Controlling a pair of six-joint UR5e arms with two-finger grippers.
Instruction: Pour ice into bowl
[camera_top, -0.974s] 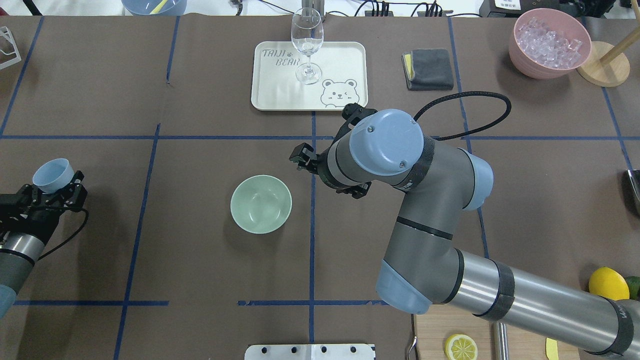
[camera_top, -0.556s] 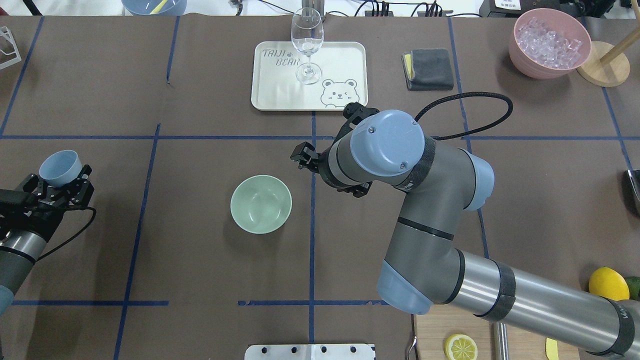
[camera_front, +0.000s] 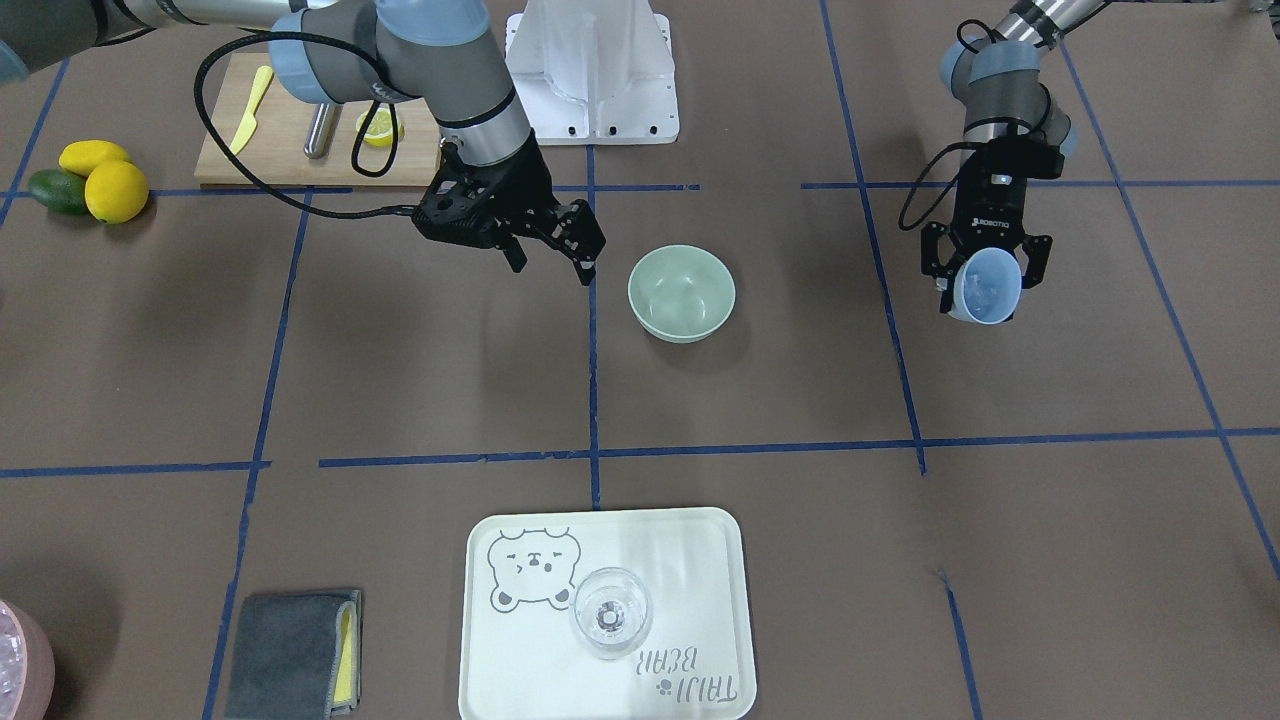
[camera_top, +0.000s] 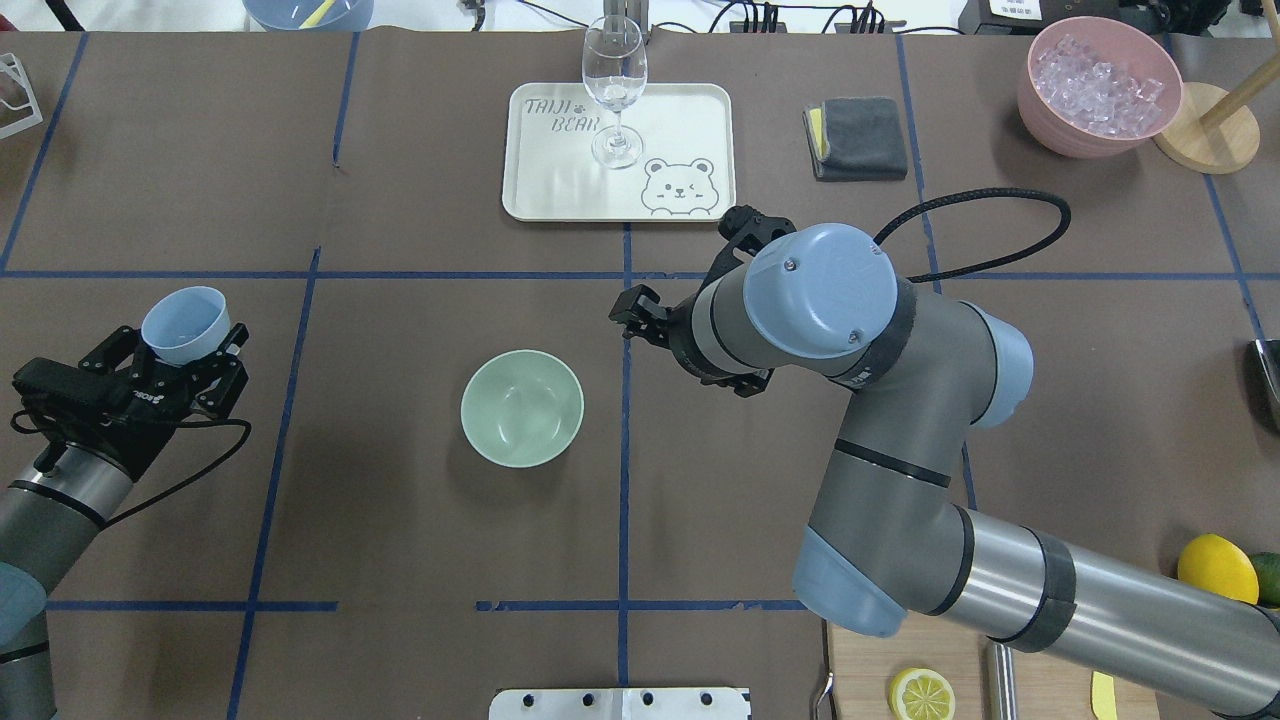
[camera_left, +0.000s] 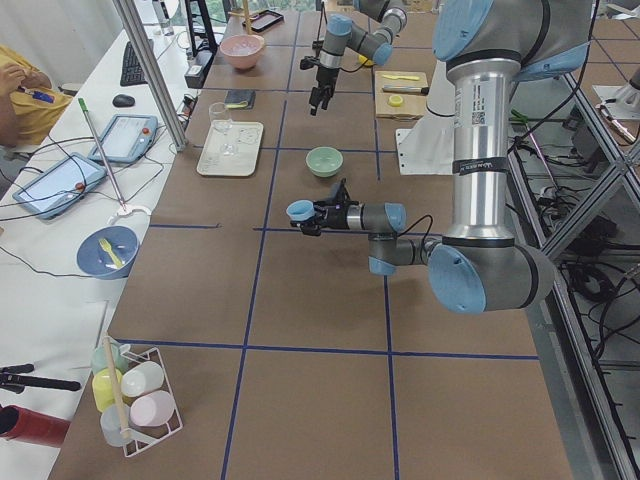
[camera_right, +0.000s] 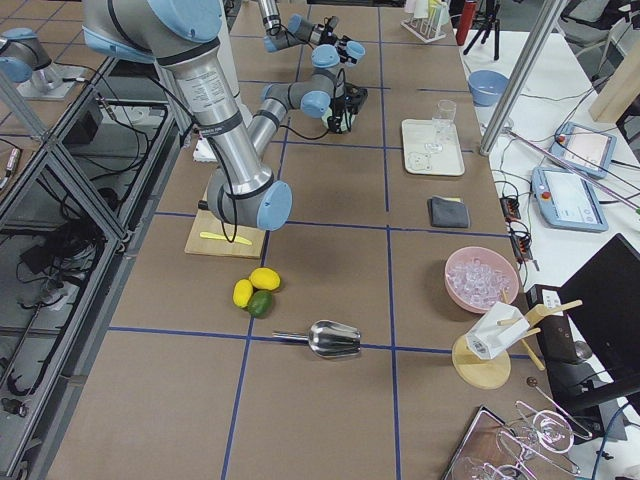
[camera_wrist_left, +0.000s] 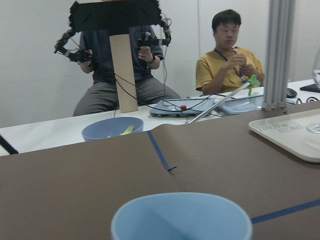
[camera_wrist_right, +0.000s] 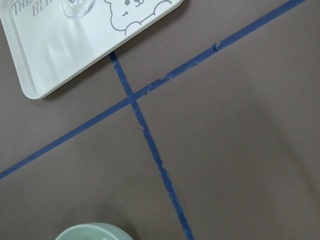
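The pale sage-green bowl (camera_top: 522, 407) (camera_front: 681, 292) stands empty on the brown table, near the middle. My left gripper (camera_top: 186, 340) (camera_front: 984, 278) is shut on a pale blue cup (camera_top: 185, 322) (camera_front: 985, 288) and holds it upright above the table, well to the left of the bowl. Faint glassy glints show inside the cup in the front-facing view; I cannot tell whether they are ice. The cup's rim (camera_wrist_left: 181, 217) fills the bottom of the left wrist view. My right gripper (camera_front: 553, 268) is open and empty, above the table just right of the bowl.
A tray (camera_top: 690, 110) with a wine glass (camera_top: 614, 90) stands beyond the bowl. A grey cloth (camera_top: 855, 138) and a pink container of ice (camera_top: 1098, 85) are at the far right. Lemons (camera_top: 1216, 566) and a cutting board (camera_front: 290, 150) are near the right arm's base.
My left gripper has carried the blue cup to the right, toward the bowl. My right arm has shifted a little to the right, away from the bowl.
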